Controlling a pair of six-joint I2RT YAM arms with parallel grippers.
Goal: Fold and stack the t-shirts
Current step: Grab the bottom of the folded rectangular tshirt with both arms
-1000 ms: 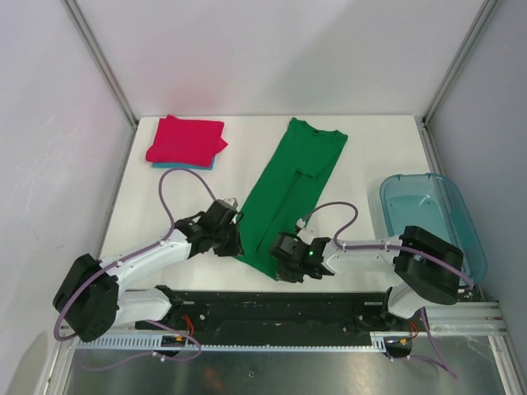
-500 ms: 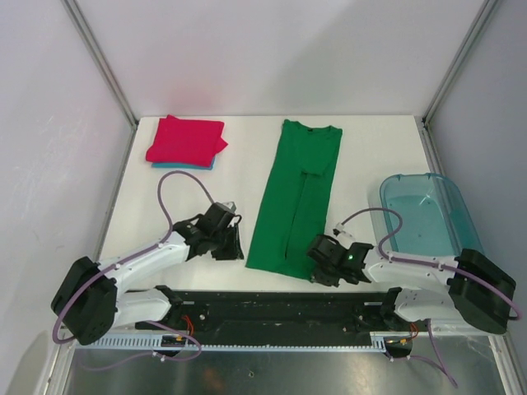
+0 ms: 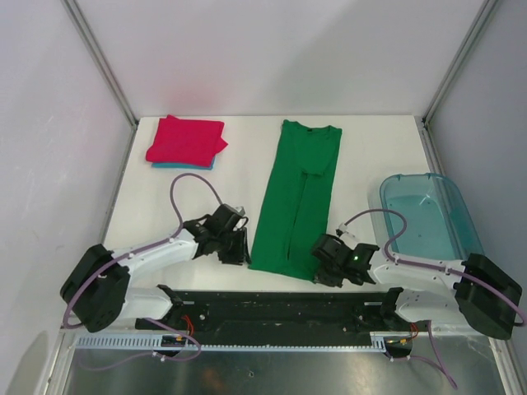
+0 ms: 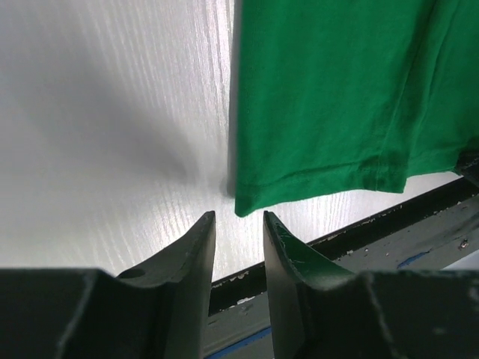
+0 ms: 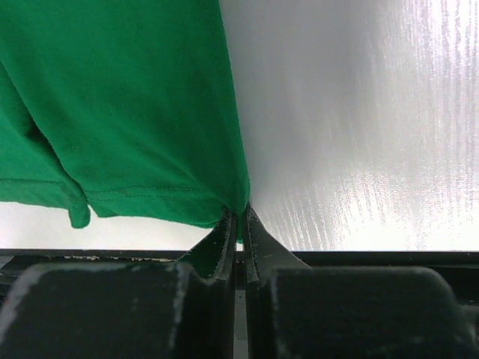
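A green t-shirt (image 3: 298, 193), folded lengthwise into a long strip, lies on the white table from the back middle to the near edge. My right gripper (image 3: 323, 265) is shut on its near right hem corner (image 5: 238, 202). My left gripper (image 3: 240, 251) is open and empty, with the near left hem corner (image 4: 247, 202) just beyond the fingertips, apart from them. A folded magenta-red t-shirt (image 3: 186, 138) lies at the back left on a folded light blue t-shirt (image 3: 183, 165), of which only an edge shows.
A translucent blue-green plastic bin (image 3: 431, 220) stands at the right edge of the table. The black rail (image 3: 272, 306) with the arm bases runs along the near edge. Grey walls and metal posts enclose the table.
The green shirt's near end has been pulled right and straightened. The right arm swung right with the hem corner. My left gripper moved a little toward the near left corner.
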